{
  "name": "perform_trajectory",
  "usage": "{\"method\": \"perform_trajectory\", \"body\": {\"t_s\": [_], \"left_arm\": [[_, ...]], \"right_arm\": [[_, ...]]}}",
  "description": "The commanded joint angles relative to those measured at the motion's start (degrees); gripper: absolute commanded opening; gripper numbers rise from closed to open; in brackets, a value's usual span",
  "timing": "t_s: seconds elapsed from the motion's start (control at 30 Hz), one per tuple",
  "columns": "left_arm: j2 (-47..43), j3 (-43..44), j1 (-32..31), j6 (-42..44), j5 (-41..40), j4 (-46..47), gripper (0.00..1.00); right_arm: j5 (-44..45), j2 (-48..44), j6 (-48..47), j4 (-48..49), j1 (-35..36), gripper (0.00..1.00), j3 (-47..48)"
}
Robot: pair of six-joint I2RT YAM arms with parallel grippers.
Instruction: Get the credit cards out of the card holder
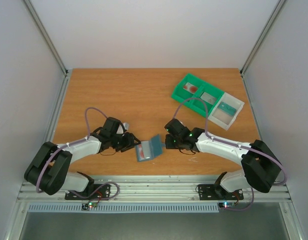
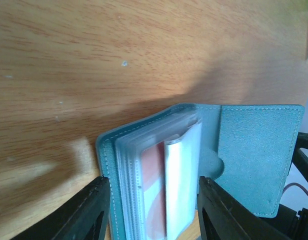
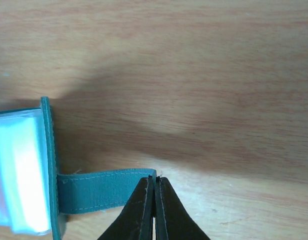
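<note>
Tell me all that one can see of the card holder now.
The card holder is a blue-green fold-over wallet of soft, stitched material, resting open on the wooden table near its front edge. Clear plastic sleeves fill one half; a reddish card shows inside. The left pincer is closing around that half; the right pincer is shut on the other flap's edge.

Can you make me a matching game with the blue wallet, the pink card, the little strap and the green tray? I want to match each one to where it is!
Things:
1. small slate-blue soft bifold card holder
2. reddish-pink flat plastic card
3. slate-blue fabric strap
4. green plastic compartment tray

Places:
A. far right of the wooden table
B. pinched in the right end effector
C. lying open at the table's near middle
D. tucked among clear plastic sleeves

Pairs: 1-C, 2-D, 3-B, 4-A
</note>
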Motion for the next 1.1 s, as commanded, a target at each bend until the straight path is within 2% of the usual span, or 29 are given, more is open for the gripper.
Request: {"method": "perform_trajectory", "body": {"t_s": [0.0,0.23,0.5,0.6,0.8,0.93,1.07], "left_arm": [[1.37,0.09,-0.06,1.71,-1.86,-0.54,0.48],[1.89,-0.07,-0.06,1.27,-0.33,0.9,0.39],[-0.41,-0.59,-0.06,0.85,-0.57,0.24,0.36],[-0.36,-1.48,-0.06,0.3,-0.39,1.3,0.35],[-1.25,-2.58,-0.06,-1.88,0.47,3.63,0.33],[-0.98,-2.89,-0.07,-3.03,1.49,6.06,0.32],[-0.64,-3.41,-0.06,-3.74,2.36,7.75,0.31]], "right_arm": [[3.94,2.5,-0.78,0.05,-0.35,0.02,-1.4],[6.26,4.84,1.03,-1.11,-0.44,0.04,-1.78],[5.41,1.12,1.29,-7.97,-0.44,0.23,2.59],[3.11,-1.17,1.1,-10.08,-0.44,0.29,4.91],[-6.24,-4.93,0.14,-9.66,0.0,0.3,9.26],[-12.95,-5.08,0.23,-3.92,2.2,0.3,10.53],[-17.97,0.05,0.93,1.19,4.82,0.3,13.08]]}}
